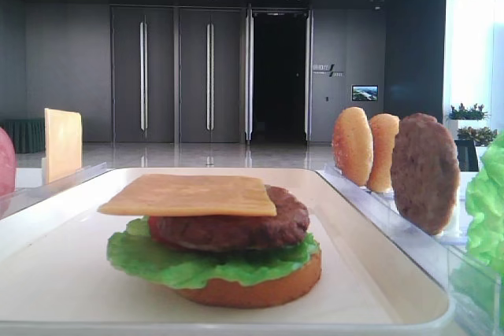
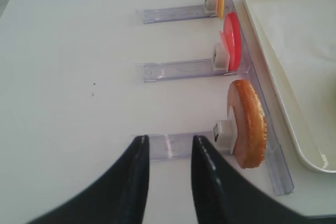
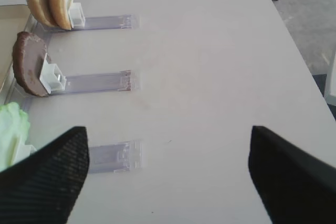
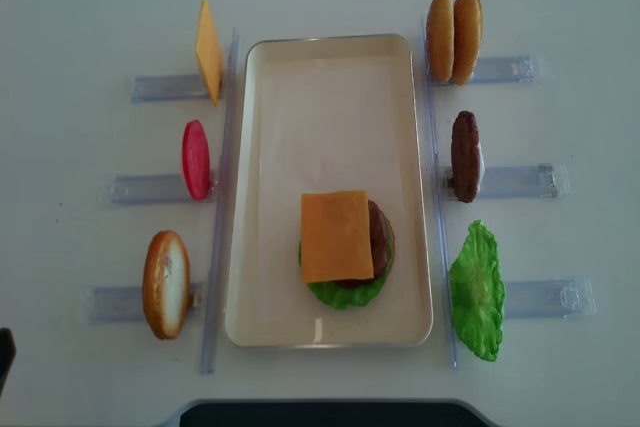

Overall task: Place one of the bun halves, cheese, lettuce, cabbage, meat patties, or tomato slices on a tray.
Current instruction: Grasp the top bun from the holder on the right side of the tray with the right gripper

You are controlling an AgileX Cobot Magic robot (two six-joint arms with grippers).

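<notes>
While no label or brand can be read anywhere, the right pincer [image 3: 168, 177] hangs over the bare desk [image 3: 210, 77] with its black fingers [image 3: 47, 177] spread wide, holding nothing. The left pincer [image 2: 168, 182] shows a narrow gap, apparently empty. On the white tray [image 4: 330, 77], toward its near end, a square cheese [image 4: 336, 235] slice tops a patty [image 1: 236, 222], lettuce [image 1: 197, 261] and a flat bun base [image 1: 260, 289]. Two bun halves [image 4: 452, 37] stand racked off the tray's far right corner.
</notes>
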